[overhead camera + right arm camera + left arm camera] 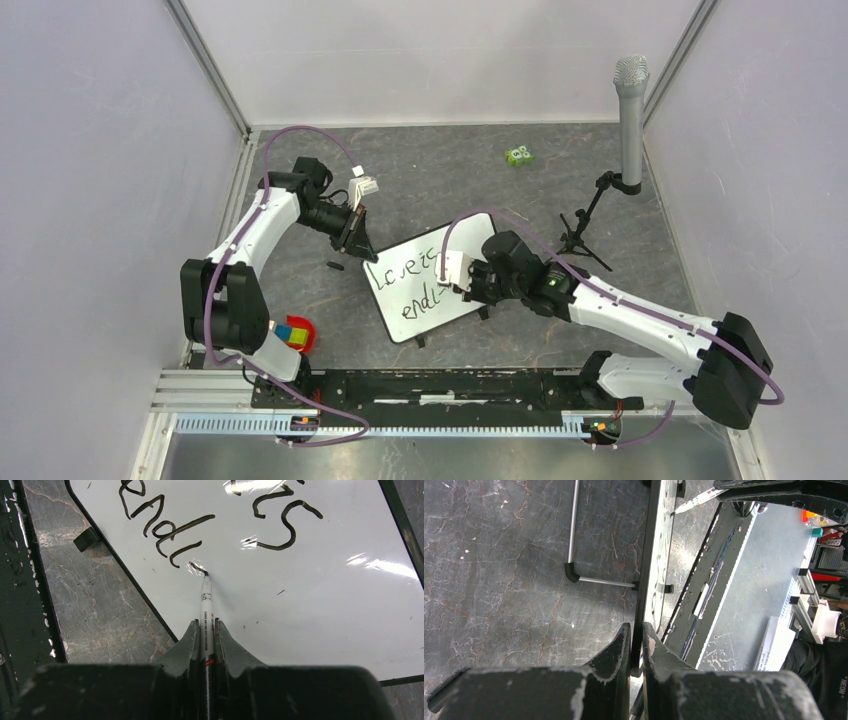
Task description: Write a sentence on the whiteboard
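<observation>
The whiteboard (440,262) stands tilted mid-table, white with a thin black frame. My left gripper (353,232) is shut on its upper left edge; in the left wrist view its jaws (637,642) clamp the board's black frame (650,555) edge-on. My right gripper (462,278) is shut on a white marker (205,605), whose tip touches the board (310,595) just after the letters "endl". The sentence (410,285) reads "Love is" on the top line and "endl" with a fresh short stroke on the second line (167,535).
A grey microphone (630,110) on a small black tripod (585,235) stands at the right rear. A small green object (518,155) lies at the back. A small black cap (336,265) lies left of the board. A coloured cube on a red dish (295,335) sits front left.
</observation>
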{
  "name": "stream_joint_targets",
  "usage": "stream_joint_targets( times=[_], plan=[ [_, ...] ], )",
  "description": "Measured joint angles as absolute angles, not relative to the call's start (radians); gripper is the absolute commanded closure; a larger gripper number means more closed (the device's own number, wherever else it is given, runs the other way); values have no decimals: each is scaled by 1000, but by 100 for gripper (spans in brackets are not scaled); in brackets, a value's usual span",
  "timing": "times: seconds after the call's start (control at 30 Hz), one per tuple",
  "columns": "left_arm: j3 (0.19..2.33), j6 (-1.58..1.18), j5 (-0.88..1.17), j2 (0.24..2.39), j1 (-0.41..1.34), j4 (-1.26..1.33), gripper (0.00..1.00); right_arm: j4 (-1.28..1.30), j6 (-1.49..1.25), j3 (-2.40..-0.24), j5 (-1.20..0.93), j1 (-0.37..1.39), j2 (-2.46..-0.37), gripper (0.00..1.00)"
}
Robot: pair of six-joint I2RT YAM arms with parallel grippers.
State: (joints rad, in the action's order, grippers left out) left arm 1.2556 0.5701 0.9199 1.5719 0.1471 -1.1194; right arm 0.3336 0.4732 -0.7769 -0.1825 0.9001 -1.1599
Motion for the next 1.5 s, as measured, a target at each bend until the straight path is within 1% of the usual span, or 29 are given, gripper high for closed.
stream_joint_targets(
  times=[0.67,1.0,1.5],
  plan=[
    [1256,570,919,1572,147,-1119,98,336,468,-804,-226,895,-1195,100],
    [1258,570,919,1575,147,-1120,98,308,465,-768,-247,897,-1187,100],
    [1258,570,920,1575,147,-1120,98,351,470,-754,-205,897,-1149,100]
  ],
)
